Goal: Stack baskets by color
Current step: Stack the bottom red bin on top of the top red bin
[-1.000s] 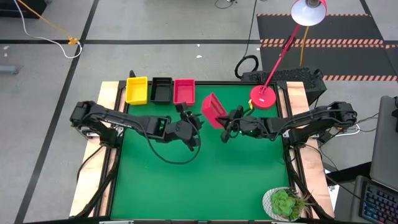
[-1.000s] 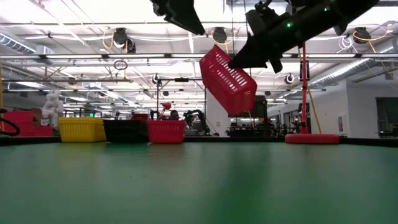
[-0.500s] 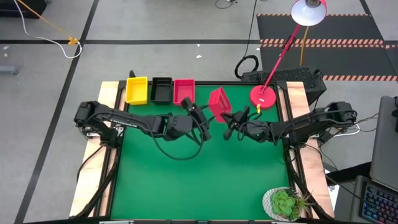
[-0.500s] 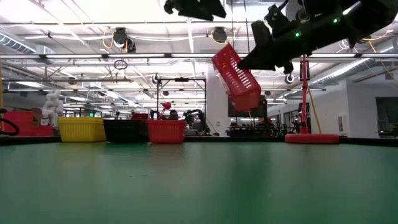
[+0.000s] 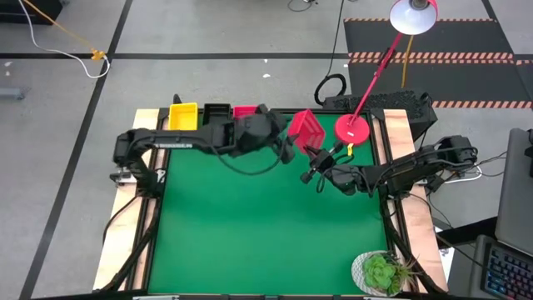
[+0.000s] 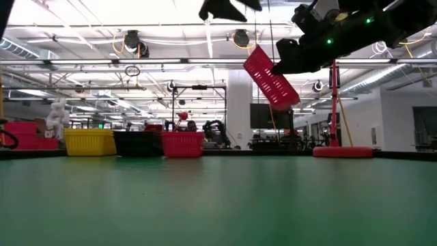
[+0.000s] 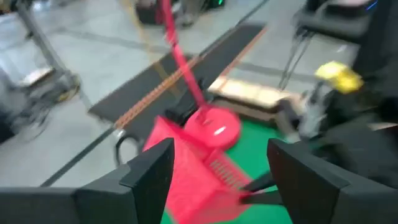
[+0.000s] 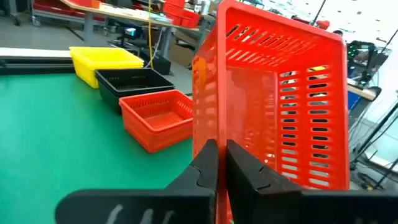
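A pink-red basket [image 5: 306, 132] hangs tipped in the air over the table's far right part, with my right gripper [image 5: 316, 155] shut on it. It also shows in the low view as the tilted basket [image 6: 271, 77]. My left gripper [image 7: 217, 180] stands open just to the left of this basket [image 7: 193, 168] and does not touch it. Along the far edge a yellow basket [image 5: 184, 117], a black basket [image 5: 216, 111] and a second pink-red basket [image 5: 243, 110] rest on their bottoms in a row, the last partly hidden by my left arm. My right gripper pinches one wall of the pink-red basket at its edge [image 8: 208, 134] between its two fingers. The fingers come about level from the table's right side. The basket is lifted clear of the table and tipped on its side, its slotted walls standing beyond the fingers.
A red round lamp base [image 5: 353, 129] sits right beside the held basket at the far right, its stem slanting up to the lamp head [image 5: 413, 15]. A potted plant [image 5: 381, 271] stands at the near right corner. The green table top [image 5: 250, 225] lies bare in the middle and near part.
My left gripper has risen and swung toward the table's far right, up to the held basket. My right gripper has rolled; the pink-red basket has turned more edge-on and shifted a little toward the far edge, still clear of the table.
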